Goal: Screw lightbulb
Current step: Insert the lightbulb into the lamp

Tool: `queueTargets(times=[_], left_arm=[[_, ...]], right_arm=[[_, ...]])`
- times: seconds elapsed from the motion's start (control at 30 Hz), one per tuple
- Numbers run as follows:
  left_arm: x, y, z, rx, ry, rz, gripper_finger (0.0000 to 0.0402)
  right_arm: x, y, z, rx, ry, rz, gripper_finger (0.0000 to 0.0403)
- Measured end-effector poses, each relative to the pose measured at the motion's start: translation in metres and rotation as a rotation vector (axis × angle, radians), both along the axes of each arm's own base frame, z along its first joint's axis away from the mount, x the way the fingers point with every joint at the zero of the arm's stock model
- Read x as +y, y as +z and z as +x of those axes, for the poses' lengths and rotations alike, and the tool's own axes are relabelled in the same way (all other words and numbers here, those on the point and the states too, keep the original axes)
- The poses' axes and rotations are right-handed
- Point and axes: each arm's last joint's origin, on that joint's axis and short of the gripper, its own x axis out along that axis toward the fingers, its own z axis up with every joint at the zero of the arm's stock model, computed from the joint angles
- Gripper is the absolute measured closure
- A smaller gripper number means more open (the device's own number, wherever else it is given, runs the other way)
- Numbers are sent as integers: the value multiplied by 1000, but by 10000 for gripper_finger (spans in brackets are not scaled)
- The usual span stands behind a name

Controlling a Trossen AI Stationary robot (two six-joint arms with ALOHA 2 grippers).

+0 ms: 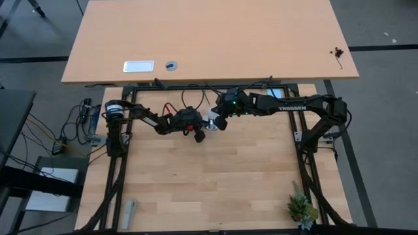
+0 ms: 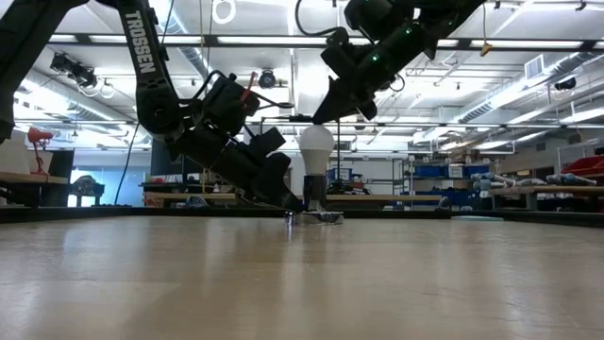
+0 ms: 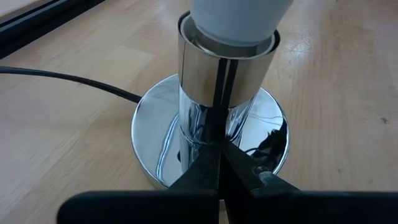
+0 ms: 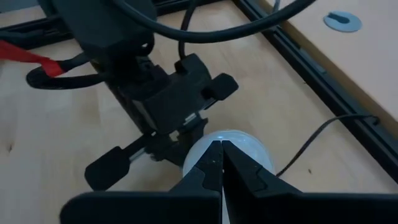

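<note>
Centre-left of the high view, we note the left gripper (image 1: 200, 135) low, fingers closed, tips against the chrome socket base (image 3: 211, 124). Centre: the lightbulb (image 2: 316, 144) stands upright in it. Right gripper (image 2: 321, 118) just above, fingers closed, empty.

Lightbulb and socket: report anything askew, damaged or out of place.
Nothing stands out. The lightbulb sits upright in the chrome socket, whose round base lies flat on the table; no cracks or tilt are visible.

Dark arms, white TROSSEN lettering
</note>
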Motion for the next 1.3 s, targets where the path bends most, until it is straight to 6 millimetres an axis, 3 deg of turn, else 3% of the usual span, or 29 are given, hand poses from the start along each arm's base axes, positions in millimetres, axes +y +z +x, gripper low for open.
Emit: queueTargets(times=[1.03, 1.3], left_arm=[[0, 0, 0, 0, 3, -2, 392], [0, 0, 0, 0, 3, -2, 392]], right_arm=[[-5, -2, -2, 17, -12, -23, 392], [-5, -1, -1, 14, -4, -24, 367]])
